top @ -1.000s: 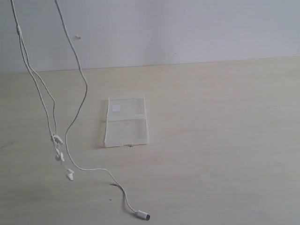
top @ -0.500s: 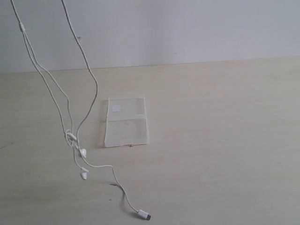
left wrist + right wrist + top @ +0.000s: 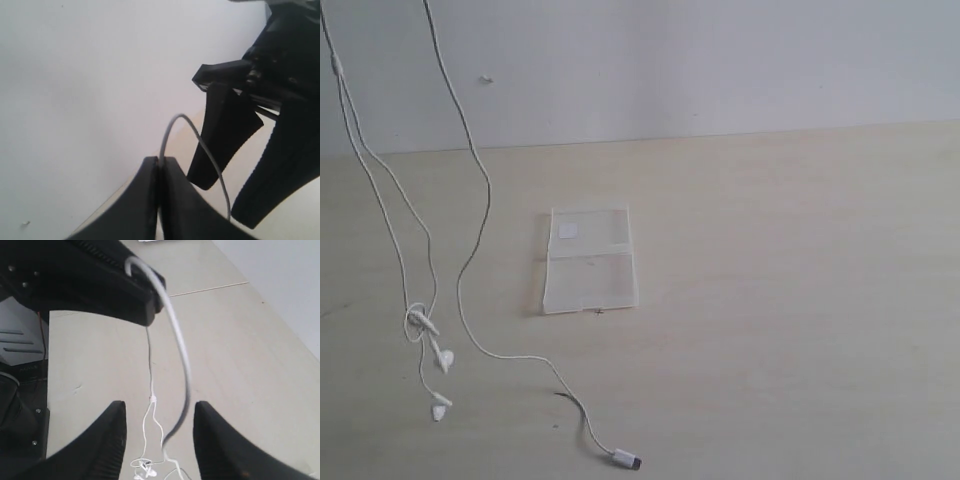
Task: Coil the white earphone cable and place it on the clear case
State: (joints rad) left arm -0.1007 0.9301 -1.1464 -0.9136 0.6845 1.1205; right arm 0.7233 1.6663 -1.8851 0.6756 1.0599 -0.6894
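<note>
The white earphone cable (image 3: 459, 295): hanging in long thin strands from the top left edge of the exterior view, down toward the table (image 3: 800, 300). At the lower left of that view, a small knot of wire with two earbuds (image 3: 442, 358) under it, one below the other, very near the table surface (touching it or not, cannot tell). Another strand bending onto the table, running toward the bottom middle and ending in the plug (image 3: 626, 460), flat on the wood close to the bottom edge.

The clear case (image 3: 590, 260): open and flat on the table, a little left of the centre, with a small white sticker (image 3: 567, 230) on its upper half. Near the hanging strand but apart from it, and well apart from the plug.

Left gripper (image 3: 160, 161): pressed together and pinching the cable, with the wire rising out of it in an arch and falling again.

Right gripper (image 3: 159, 407): spread apart, clamped on nothing, with the cable hanging down between its two fingers (image 3: 112, 440), nearer to one of them. Behind the table, a plain pale wall (image 3: 720, 60).
</note>
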